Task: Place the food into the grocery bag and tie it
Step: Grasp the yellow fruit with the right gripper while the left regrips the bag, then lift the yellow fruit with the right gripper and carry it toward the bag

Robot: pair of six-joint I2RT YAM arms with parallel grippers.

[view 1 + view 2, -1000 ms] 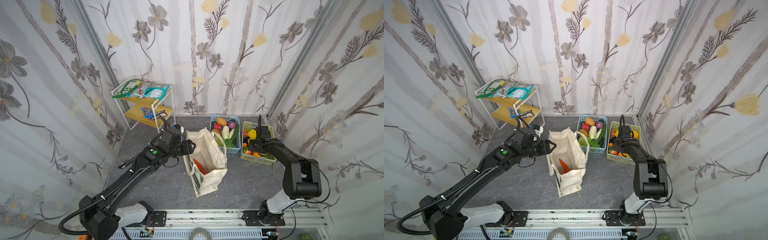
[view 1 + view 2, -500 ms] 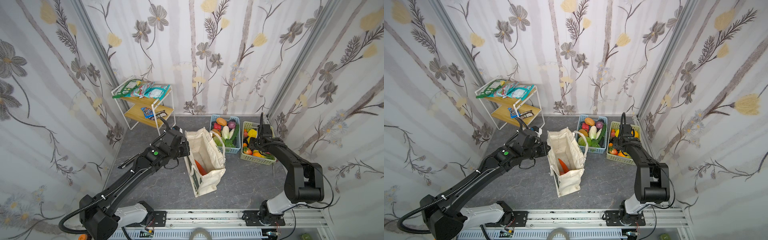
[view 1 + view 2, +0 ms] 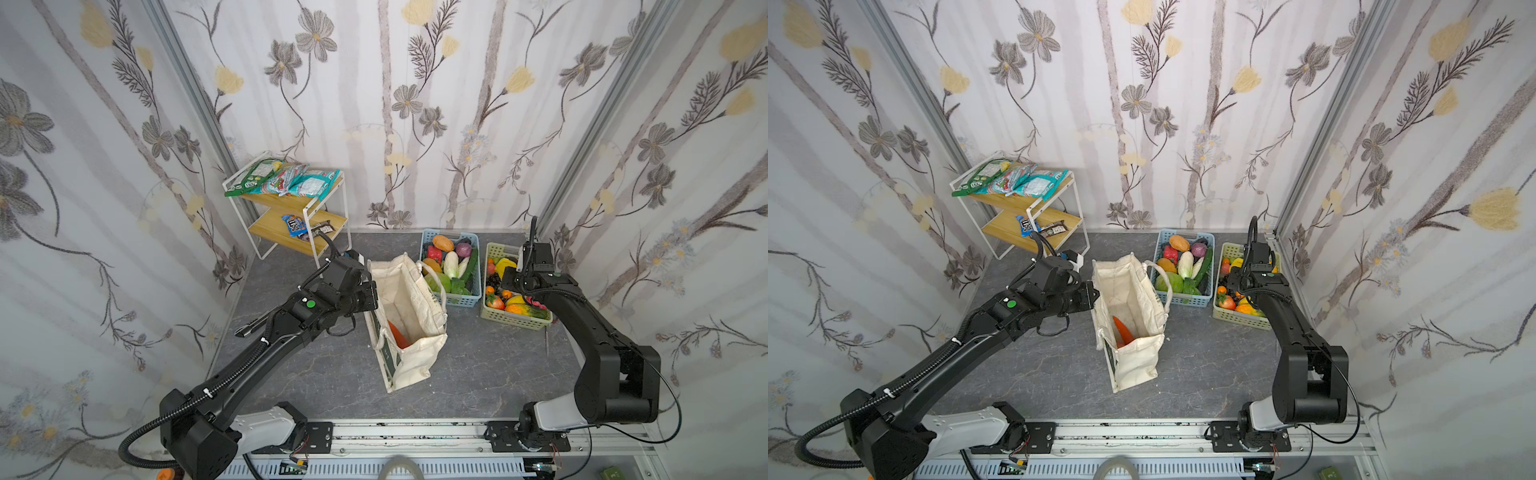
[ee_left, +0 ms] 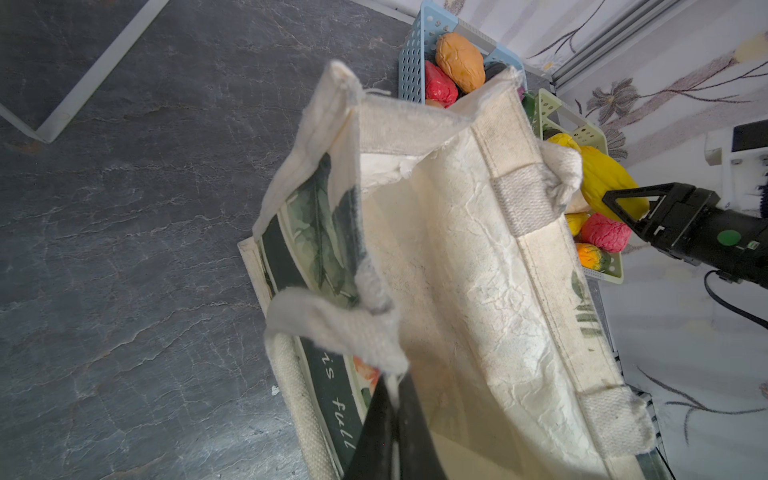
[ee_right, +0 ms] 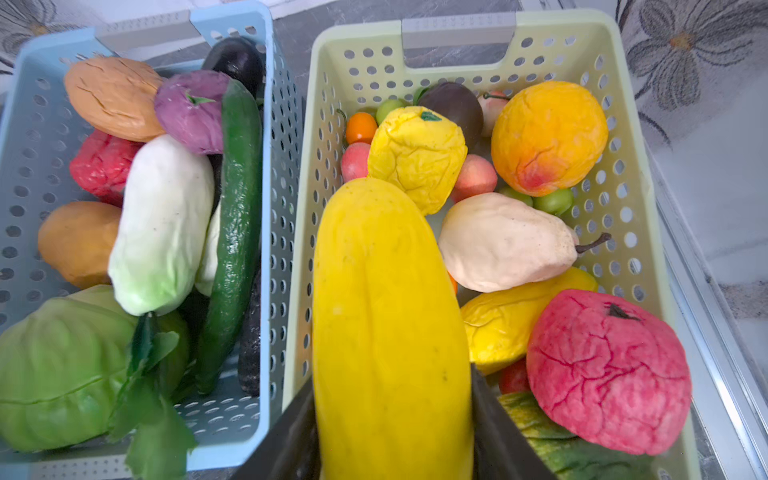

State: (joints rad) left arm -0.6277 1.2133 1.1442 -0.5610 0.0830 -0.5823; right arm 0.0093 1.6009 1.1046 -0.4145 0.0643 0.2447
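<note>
The cream grocery bag (image 3: 415, 316) (image 3: 1138, 299) stands open mid-table with an orange carrot (image 3: 398, 335) (image 3: 1122, 331) inside. My left gripper (image 3: 371, 291) (image 3: 1093, 293) is at the bag's left rim. In the left wrist view it (image 4: 395, 384) is shut on the rim fabric by a strap handle (image 4: 332, 320). My right gripper (image 3: 506, 279) (image 3: 1232, 277) is above the pale green basket (image 3: 515, 322). In the right wrist view it (image 5: 392, 419) is shut on a long yellow fruit (image 5: 386, 291), one finger on each side. More food fills both baskets.
A blue basket (image 3: 457, 300) (image 5: 266, 249) of vegetables stands between the bag and the pale green basket (image 5: 648, 232). A white wire rack (image 3: 309, 208) at the back left carries snack packets (image 3: 286, 183). Patterned walls close in on three sides.
My left gripper has shut on the bag's left rim. The right gripper has risen above the green basket, its jaws drawing in slightly on the yellow fruit.
</note>
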